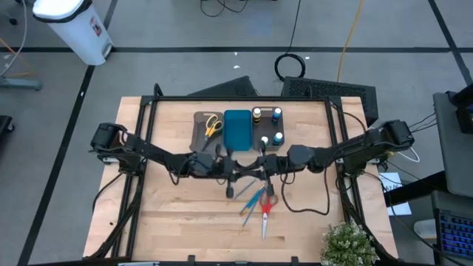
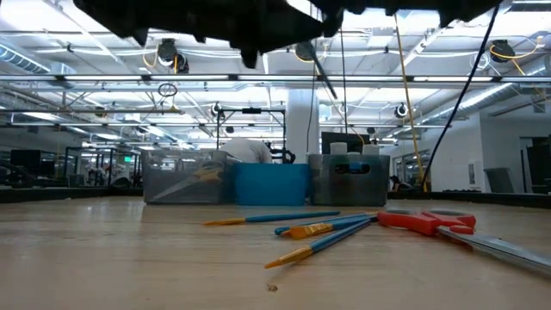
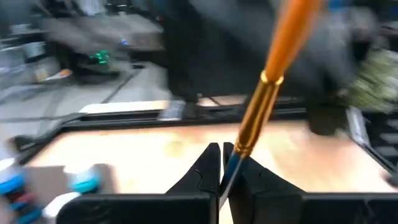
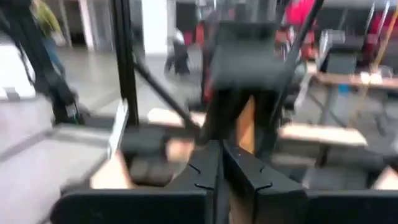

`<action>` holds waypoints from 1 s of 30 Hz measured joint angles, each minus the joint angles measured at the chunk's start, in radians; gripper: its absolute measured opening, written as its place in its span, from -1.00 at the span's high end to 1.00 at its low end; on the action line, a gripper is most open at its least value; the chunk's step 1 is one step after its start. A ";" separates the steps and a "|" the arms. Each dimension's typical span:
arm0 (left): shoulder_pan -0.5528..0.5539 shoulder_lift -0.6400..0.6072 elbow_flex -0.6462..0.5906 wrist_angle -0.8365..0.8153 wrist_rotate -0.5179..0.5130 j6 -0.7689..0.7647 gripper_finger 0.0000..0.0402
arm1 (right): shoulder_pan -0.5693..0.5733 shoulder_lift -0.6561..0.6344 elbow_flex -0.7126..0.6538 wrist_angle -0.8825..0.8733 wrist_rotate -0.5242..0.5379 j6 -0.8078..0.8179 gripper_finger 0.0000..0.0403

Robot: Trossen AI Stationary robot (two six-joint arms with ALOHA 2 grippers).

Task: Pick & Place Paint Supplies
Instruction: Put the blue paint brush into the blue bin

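blue tray [image 1: 237, 128], yellow scissors [image 1: 212, 125], red scissors [image 1: 266, 204], blue, orange-tipped brushes [image 2: 323, 232].

2 dark jointed arms [image 1: 159, 155], black cables, notched black fingers [image 3: 205, 171]

Surface: pale wooden table [image 1: 177, 222], planked, bordered by a dark frame, filling the centre and lower part of the high view.
Trays: grey tray [image 1: 205, 127], blue tray [image 1: 237, 128] and a second grey tray [image 1: 270, 127] in a row, upper centre of the table.
Brushes: loose blue-handled brushes [image 1: 251, 199] lying crossed, lower centre.
Scissors: red-handled scissors [image 1: 266, 209] just right of the brushes, blades toward the lower edge.
Plant: small green plant [image 1: 347, 245], lower right corner.
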 joint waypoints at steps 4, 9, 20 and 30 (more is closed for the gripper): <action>0.002 -0.054 0.002 -0.095 -0.126 -0.051 0.94 | 0.009 -0.109 -0.001 -0.230 0.032 0.006 0.76; 0.033 -0.108 0.001 -0.174 -0.262 -0.089 0.95 | 0.032 -0.245 0.000 -0.488 0.035 0.053 0.58; 0.339 -0.093 0.001 -0.379 -0.121 -0.371 0.96 | 0.086 -0.383 -0.105 -0.423 0.040 0.053 0.57; 0.404 -0.080 0.002 -0.431 -0.034 -0.480 0.93 | 0.077 -0.402 -0.193 -0.266 0.044 -0.044 0.62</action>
